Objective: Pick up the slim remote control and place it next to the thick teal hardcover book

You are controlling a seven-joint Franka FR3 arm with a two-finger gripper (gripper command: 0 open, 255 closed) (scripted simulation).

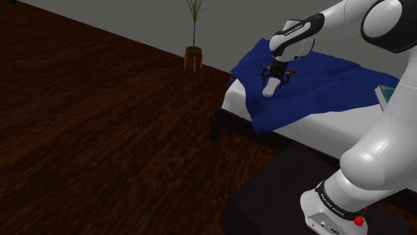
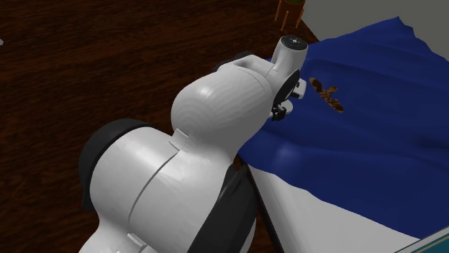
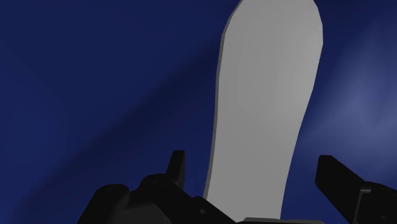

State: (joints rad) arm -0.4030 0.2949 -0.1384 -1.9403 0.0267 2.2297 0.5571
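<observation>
A slim pale grey remote control [image 3: 267, 95] lies flat on a dark blue blanket [image 1: 321, 83] spread over a white bed. In the shoulder view the remote [image 1: 270, 87] shows just below my black gripper [image 1: 275, 75], which hangs right over it. The wrist view has the gripper [image 3: 254, 175] open, one finger on either side of the remote's near end, neither touching it. The teal book [image 1: 387, 95] lies at the bed's far right in the shoulder view, partly hidden behind my arm.
A small brown object [image 2: 327, 97] lies on the blanket [image 2: 374, 108] close to the hand. A potted plant [image 1: 193, 57] stands on the dark wood floor by the grey wall, beyond the bed's corner. The dark stand [image 1: 281, 200] is at the lower right.
</observation>
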